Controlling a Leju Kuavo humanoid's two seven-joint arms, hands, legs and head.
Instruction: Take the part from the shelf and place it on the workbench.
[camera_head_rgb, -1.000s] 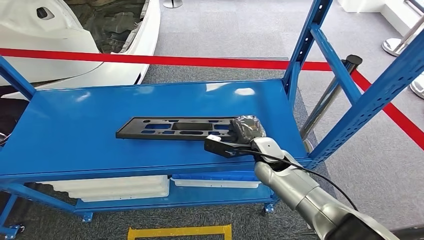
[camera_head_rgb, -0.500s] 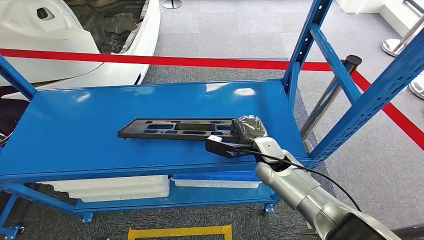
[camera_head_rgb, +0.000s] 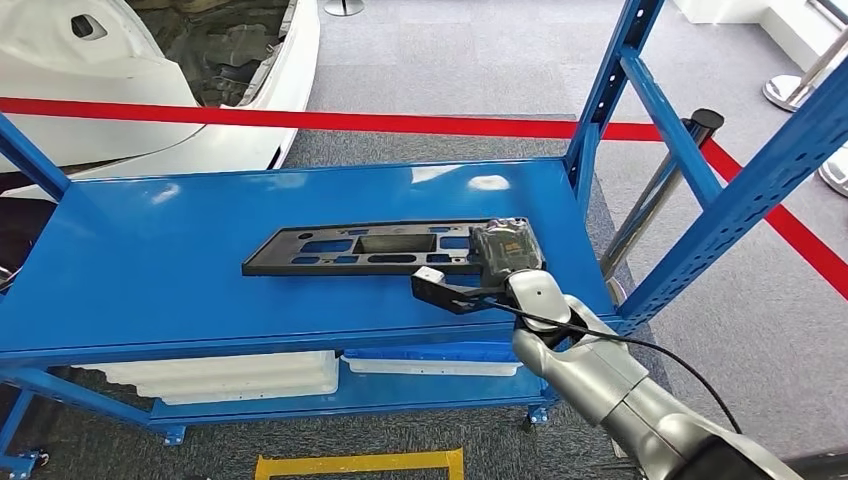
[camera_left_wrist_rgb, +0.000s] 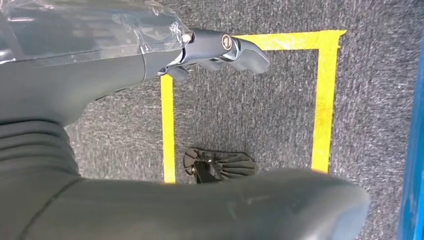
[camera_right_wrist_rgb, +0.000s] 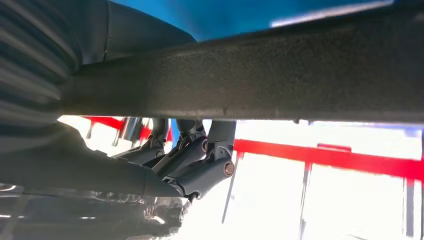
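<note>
The part (camera_head_rgb: 375, 248) has tipped up since a moment ago: its right end now lifts off the shelf (camera_head_rgb: 150, 270) in the right hand (camera_head_rgb: 505, 255), fingers clenched around it, the left end seemingly still touching. The lift has begun. The left hand (camera_left_wrist_rgb: 220, 50) hangs over floor tape, fingers loosely apart, grasping nothing. The blue upright (camera_head_rgb: 610, 80) stands close on the right; a red barrier (camera_head_rgb: 300, 120) runs beyond.

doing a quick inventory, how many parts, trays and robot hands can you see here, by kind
black part: 1, on the blue shelf, gripped at one end by the right hand
white trays on the lower level: 2
robot hands: 2, counting the left hand hanging over the floor
total: 5
</note>
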